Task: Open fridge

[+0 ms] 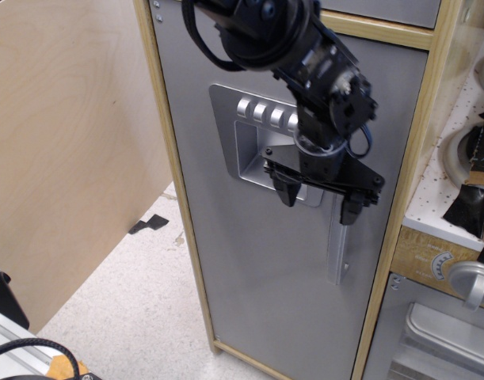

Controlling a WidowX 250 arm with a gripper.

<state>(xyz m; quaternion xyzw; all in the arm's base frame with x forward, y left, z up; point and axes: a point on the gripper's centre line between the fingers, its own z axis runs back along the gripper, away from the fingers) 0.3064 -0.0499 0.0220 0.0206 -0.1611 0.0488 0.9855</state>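
Gripper is seen w/ fingers spread apart over the handle top of the fridge, nothing clamped; handle could be missed or slipped off if closed off-centre; door wd stay shut.

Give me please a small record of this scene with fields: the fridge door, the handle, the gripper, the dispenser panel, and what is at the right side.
fridge: matte silver-grey door in a light wood frame, closed
handle: curved, silver, upright near the door's right edge; upper part hidden behind the gripper
gripper: black, fingers spread, pointing down; right finger in front of the handle top, contact unclear
dispenser panel: recessed, four buttons in a row
right side: oven door with round knob
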